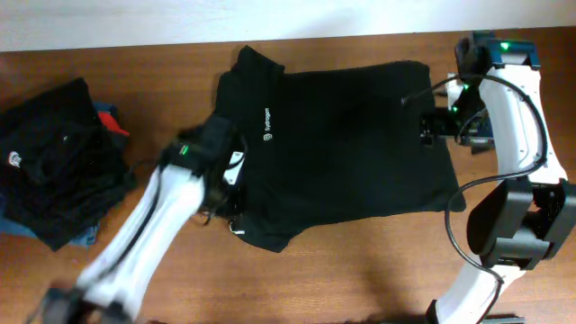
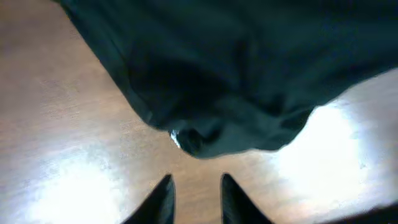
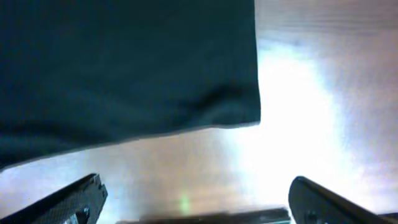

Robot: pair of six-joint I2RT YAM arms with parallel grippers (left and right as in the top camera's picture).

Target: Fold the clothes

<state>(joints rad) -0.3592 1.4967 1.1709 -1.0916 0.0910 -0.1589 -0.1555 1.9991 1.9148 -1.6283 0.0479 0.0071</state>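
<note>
1 shirt [image 2: 236, 74] lies just beyond the left pincer [image 2: 196, 186].

A black shirt [image 1: 351, 144] lies spread flat across the middle of the tabletop [image 1: 162, 72], turned sideways. Its collar [image 1: 255, 65] points to the far-left and its hem [image 3: 186, 118] toward the right edge, where one hem corner rests smooth on the wood. A small white chest logo [image 1: 267, 135] faces up. One short sleeve [image 1: 265, 232] juts toward the near edge, bunched and rumpled. At the left edge, well apart, sits a pile of folded clothes [image 1: 54, 175], mostly black, one showing a white logo.
</note>
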